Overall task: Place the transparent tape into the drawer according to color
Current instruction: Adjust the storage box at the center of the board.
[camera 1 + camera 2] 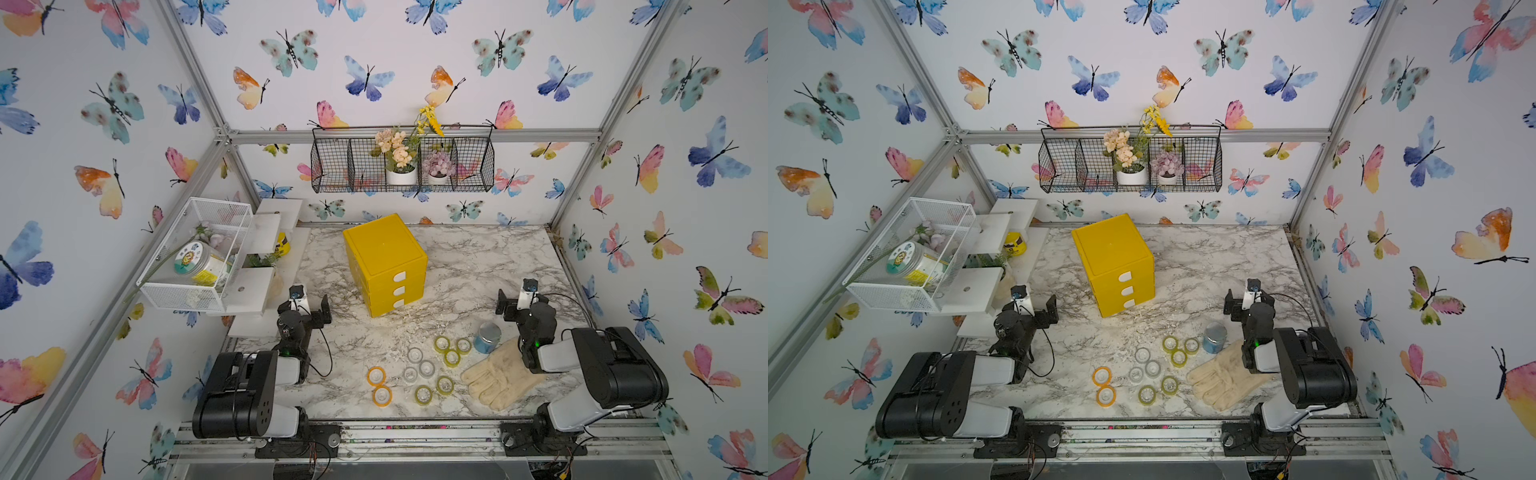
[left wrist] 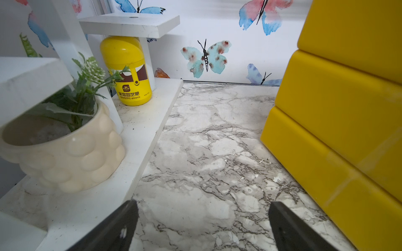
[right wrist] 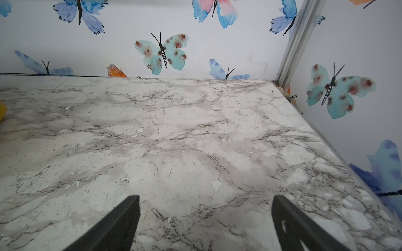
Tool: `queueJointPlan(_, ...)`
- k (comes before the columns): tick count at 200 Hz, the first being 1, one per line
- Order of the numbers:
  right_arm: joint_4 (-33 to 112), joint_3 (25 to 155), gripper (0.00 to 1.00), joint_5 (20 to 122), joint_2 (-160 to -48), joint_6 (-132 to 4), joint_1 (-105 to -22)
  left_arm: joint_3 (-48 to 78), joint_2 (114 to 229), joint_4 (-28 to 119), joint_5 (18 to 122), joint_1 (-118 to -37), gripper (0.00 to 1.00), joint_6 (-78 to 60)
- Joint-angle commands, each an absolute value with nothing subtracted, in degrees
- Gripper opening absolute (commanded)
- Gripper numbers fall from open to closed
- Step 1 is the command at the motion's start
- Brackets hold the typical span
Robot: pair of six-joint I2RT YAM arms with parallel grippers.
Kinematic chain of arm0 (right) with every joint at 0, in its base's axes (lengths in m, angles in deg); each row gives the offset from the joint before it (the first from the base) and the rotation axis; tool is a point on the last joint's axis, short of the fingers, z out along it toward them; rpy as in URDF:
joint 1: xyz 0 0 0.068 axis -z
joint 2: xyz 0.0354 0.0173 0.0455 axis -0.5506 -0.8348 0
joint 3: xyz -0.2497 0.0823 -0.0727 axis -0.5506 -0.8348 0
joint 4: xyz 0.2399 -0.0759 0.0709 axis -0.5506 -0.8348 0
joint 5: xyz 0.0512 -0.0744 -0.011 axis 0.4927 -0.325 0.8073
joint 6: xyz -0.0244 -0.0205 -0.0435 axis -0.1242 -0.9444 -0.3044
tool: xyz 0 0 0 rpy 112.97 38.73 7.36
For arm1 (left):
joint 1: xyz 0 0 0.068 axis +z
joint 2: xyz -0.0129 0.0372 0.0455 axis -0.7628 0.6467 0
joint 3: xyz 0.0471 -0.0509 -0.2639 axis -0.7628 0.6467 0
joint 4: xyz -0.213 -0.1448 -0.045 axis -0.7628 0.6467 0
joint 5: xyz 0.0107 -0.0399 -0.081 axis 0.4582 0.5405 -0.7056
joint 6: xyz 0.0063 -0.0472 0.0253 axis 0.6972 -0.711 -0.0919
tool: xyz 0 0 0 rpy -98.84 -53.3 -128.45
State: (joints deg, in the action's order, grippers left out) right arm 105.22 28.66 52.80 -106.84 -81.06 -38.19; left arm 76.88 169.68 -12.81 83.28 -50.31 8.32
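Several small transparent tape rolls lie flat near the table's front in both top views: two orange (image 1: 376,376), three colourless-grey (image 1: 427,368) and several yellow-green (image 1: 451,358) (image 1: 1178,358). Behind them stands the yellow drawer unit (image 1: 384,257) (image 1: 1113,257) (image 2: 339,130), its three drawers with white handles pushed in. My left gripper (image 1: 307,307) (image 2: 203,208) hovers open left of the unit, nothing between its fingers. My right gripper (image 1: 521,301) (image 3: 205,204) is open over bare marble at the right, facing the back wall. No tape shows in either wrist view.
A cream glove (image 1: 503,376) and a blue tin with silver top (image 1: 487,337) lie right of the rolls. White stepped shelves (image 2: 139,134) at the left carry a cream plant pot (image 2: 69,158) and a yellow bottle (image 2: 128,71). A white mesh basket (image 1: 195,257) hangs left.
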Motion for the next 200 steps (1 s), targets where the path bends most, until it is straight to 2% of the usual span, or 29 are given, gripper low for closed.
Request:
queueJointPlan(1,105.54,28.71,0.98,53.77,-106.24,-80.66,-37.98,76.02,168.95,-12.44,82.47,-50.57,0.99,8.68)
queueJointPlan(73,106.38,28.89,0.99,53.82,-105.38,-80.69,-37.98,74.63,167.13,-10.56,85.08,-50.55,0.99,7.63)
queueJointPlan(89,92.92,33.82,0.98,54.17,-102.13,-80.94,-37.98,67.34,165.27,5.51,87.82,-50.58,0.99,6.84)
queueJointPlan(112,81.98,39.50,0.99,54.38,-100.37,-80.30,-37.98,61.73,165.35,14.71,88.85,-50.58,0.99,6.24)
queueJointPlan(156,78.87,40.37,0.98,51.67,-97.44,-77.40,-38.07,59.55,161.78,14.47,89.82,-50.51,0.99,2.35)
queueJointPlan(182,74.76,42.97,0.99,50.43,-96.12,-72.61,-38.07,54.55,163.71,15.56,94.70,-50.48,0.99,-7.67)
queueJointPlan(200,74.50,43.97,0.98,50.11,-95.62,-68.64,-38.11,49.88,164.52,23.70,100.23,-50.45,0.99,-20.07)
